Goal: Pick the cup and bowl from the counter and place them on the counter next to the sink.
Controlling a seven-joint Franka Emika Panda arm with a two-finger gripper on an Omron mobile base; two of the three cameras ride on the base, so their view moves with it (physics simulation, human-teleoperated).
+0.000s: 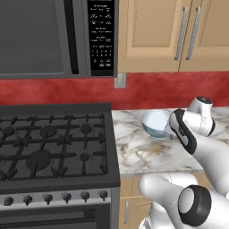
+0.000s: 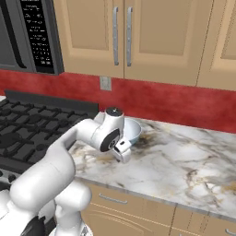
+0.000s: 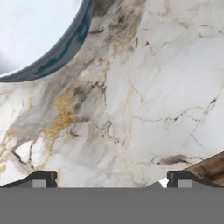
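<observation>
The pale blue-grey bowl [image 1: 155,123] stands upright on the marble counter [image 1: 143,154], near the red back wall and just right of the stove. In the right base view the bowl [image 2: 133,130] is half hidden behind my hand. My gripper [image 2: 123,156] points down at the counter [image 2: 184,161] in front of the bowl and a little above the surface. In the hand view the bowl [image 3: 35,35] takes up the top left corner, and the gripper [image 3: 111,179] is open over bare marble [image 3: 153,109] with nothing between its fingertips [image 3: 43,177]. The cup and the sink are out of view.
A black gas stove [image 1: 49,143] adjoins the counter's left end, with a microwave [image 1: 44,36] above it. Tan wall cabinets [image 2: 138,37] hang over the counter, and a wall outlet [image 2: 105,83] sits in the red backsplash. More marble stretches to the right [image 2: 203,152].
</observation>
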